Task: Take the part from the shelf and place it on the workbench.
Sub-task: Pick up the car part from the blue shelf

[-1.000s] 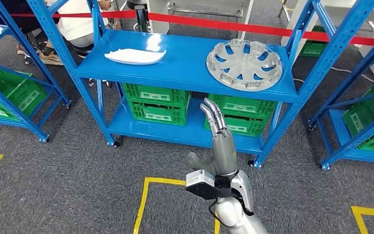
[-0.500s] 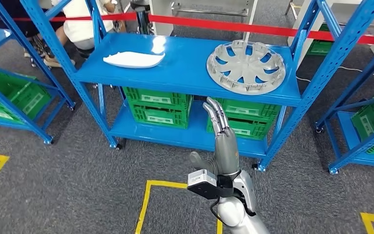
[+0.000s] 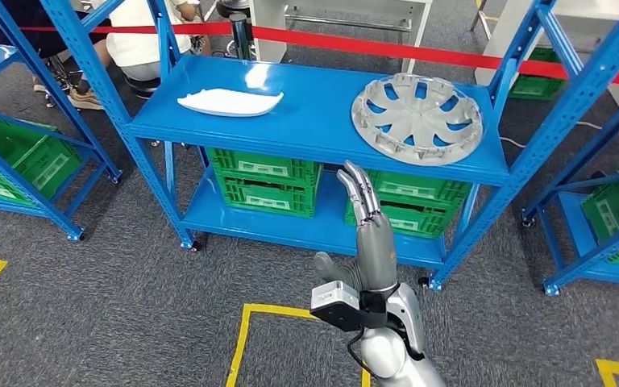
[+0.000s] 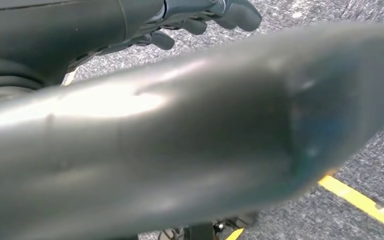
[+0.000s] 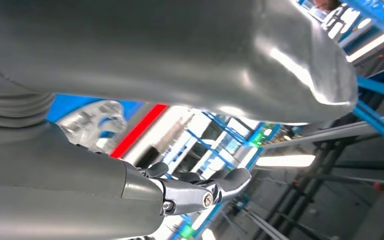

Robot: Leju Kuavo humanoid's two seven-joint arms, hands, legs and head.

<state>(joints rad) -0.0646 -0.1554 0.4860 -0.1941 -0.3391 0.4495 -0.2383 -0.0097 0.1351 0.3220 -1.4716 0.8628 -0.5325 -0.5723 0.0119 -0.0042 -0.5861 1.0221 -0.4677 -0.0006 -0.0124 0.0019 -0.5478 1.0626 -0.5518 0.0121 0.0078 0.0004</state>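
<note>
From the head view, the right hand (image 3: 368, 234) is raised flat with fingers extended, holding nothing, below the front edge of the blue shelf (image 3: 314, 137), likely staged for a reach. The silver wheel cover (image 3: 417, 118) lies flat on the top level, well apart from a white panel (image 3: 230, 101). In the left wrist view, the left hand (image 4: 200, 20) hangs over grey carpet, fingers curled on nothing; the right wrist view shows the right hand's fingers (image 5: 200, 187) apart and empty.

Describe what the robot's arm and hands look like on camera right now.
The right arm is smooth silver metal with a rounded shell. At its wrist sits a small grey box on a black bracket, with a thin black cable looping below. The right hand has a grey palm, a thick grey thumb and darker segmented fingers. The left hand looks dark grey, with rounded fingertips.
</note>
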